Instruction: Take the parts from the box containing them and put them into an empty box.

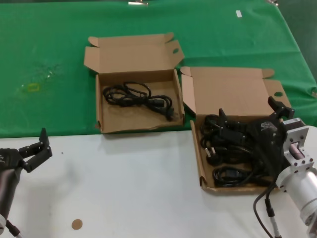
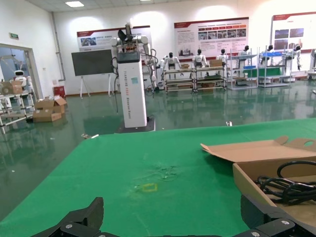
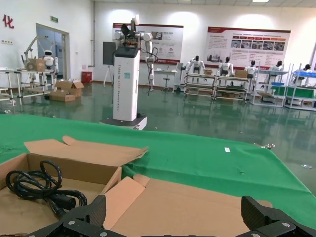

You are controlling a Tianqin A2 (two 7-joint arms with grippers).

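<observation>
The box containing the parts (image 1: 229, 90) lies open at the right, with several black cables (image 1: 221, 148) piled inside. My right gripper (image 1: 247, 109) hangs open just above that pile, gripping nothing; in the right wrist view its fingers (image 3: 98, 210) stand wide apart over the box's lid (image 3: 197, 202). The other box (image 1: 124, 118), at the centre on the green cloth, holds one coiled black cable (image 1: 141, 96). My left gripper (image 1: 32, 145) is open and idle at the table's near left, apart from both boxes. The left wrist view shows that box's corner (image 2: 256, 185).
Green cloth (image 1: 49, 59) covers the far half of the table, and the near half is a white top (image 1: 133, 188). A small brown disc (image 1: 77, 224) lies on the white part near my left arm. A yellow mark (image 1: 32, 88) sits on the cloth at far left.
</observation>
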